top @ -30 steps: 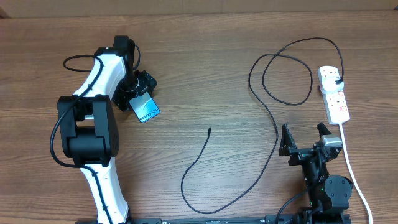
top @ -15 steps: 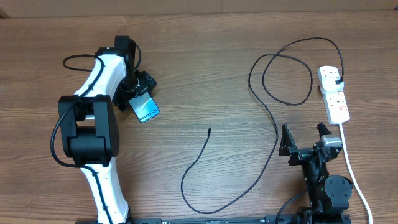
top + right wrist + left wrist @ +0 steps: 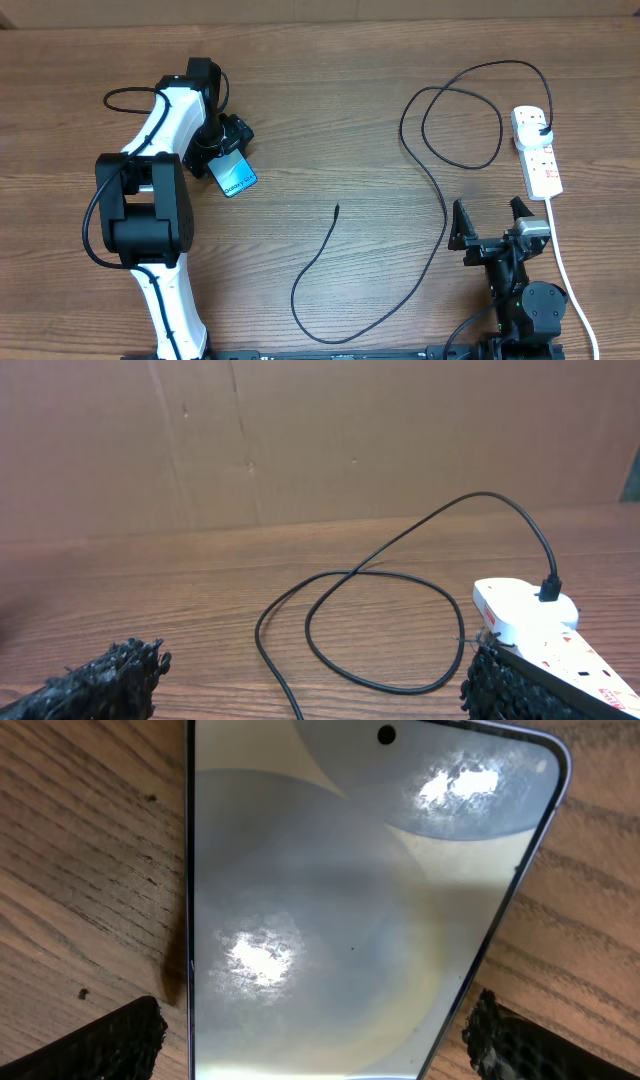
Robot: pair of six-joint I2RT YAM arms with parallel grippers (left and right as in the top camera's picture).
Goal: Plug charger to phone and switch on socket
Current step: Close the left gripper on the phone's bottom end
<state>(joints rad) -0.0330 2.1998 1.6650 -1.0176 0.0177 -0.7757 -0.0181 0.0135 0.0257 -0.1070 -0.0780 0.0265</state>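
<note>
Left end effector (image 3: 222,152): I see it at the upper left of the overhead frame, spread wide over the upper end of the phone, gripping nothing.
Left fingers (image 3: 100,1045): in my left wrist view they sit in the two bottom corners, one on each side of the phone; bare wood shows between the left one and the phone's edge.
Phone (image 3: 234,178): flat on the desk (image 3: 330,100), screen up, tilted, partly under the end effector.
Charger (image 3: 444,215): its free tip lies loose at frame centre, well apart from the phone. I follow the cable down, round, then up the right side through a loop to the plug.
Right end effector (image 3: 488,206): lower right, spread wide and holding nothing, close to the cable and the socket's white cord.
Socket (image 3: 537,150): right edge of the frame, with the black plug seated in its upper end; I can't read the switch position.
</note>
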